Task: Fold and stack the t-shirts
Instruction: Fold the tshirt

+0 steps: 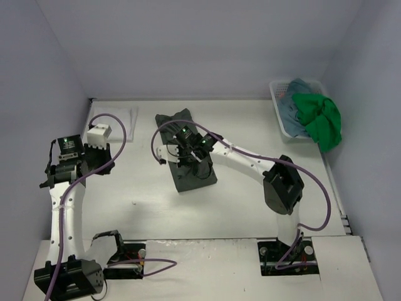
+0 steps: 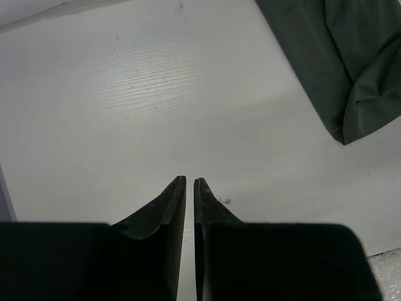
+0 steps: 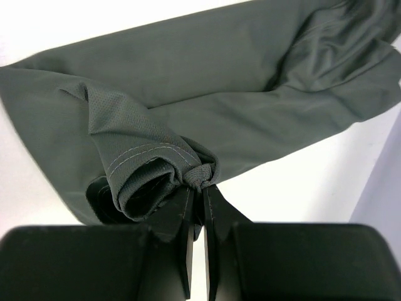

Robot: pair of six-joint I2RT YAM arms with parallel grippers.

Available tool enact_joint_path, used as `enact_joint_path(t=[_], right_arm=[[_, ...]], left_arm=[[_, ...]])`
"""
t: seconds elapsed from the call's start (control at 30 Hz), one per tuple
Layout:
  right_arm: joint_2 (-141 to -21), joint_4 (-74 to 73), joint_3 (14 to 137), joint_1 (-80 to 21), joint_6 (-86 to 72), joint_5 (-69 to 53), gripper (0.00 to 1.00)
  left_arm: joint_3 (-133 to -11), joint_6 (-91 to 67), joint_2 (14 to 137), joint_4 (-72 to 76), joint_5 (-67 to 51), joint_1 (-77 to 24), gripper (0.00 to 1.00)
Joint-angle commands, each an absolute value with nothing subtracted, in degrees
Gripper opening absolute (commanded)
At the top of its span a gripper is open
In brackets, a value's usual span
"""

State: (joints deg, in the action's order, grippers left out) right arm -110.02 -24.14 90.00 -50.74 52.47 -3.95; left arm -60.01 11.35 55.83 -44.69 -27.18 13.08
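**Item 1. Dark grey-green t-shirt** [image 1: 195, 179], taken as the landmark. It lies on the white bench [image 1: 125, 200] as a long, partly folded strip running from near to far. Most of the cloth rests flat. One stitched hem is rolled up into a loose tube at the spot where I hold it.

**Item 2. My right fingers** [image 3: 190, 204]. They are over the middle of the landmark shirt, pressed together on a small bunched knot of its fabric. The rolled hem sits just beside the tips.

**Item 3. My left fingers** [image 2: 184, 187]. They are well off to the left of the landmark shirt. The tips are brought together with only a thin slit between them and nothing in it. Bare bench lies beneath them. In my left wrist view one corner of the landmark shirt shows at the upper right, apart from the tips.

**Item 4. White mesh basket** [image 1: 276, 95]. It stands well to the right of the landmark shirt and further back.

**Item 5. Teal-blue t-shirt** [image 1: 293, 105]. It is crumpled inside the basket, on the side nearer the landmark shirt.

**Item 6. Bright green t-shirt** [image 1: 321, 119]. It is heaped on the side of the basket away from the landmark shirt and spills over that rim.
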Motion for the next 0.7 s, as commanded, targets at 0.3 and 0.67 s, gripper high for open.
enact_joint_path(t=[0.3, 0.67], right_arm=[[-116.36, -21.62, 100.28, -46.67, 55.99, -5.89, 0.0], [-119.45, -12.14, 98.18, -45.88, 51.07, -5.36, 0.27]], left_arm=[[-60.38, 10.37, 55.72, -42.72, -31.47, 15.47, 0.06], [-59.41, 10.02, 55.55, -42.19, -33.04, 16.78, 0.07]])
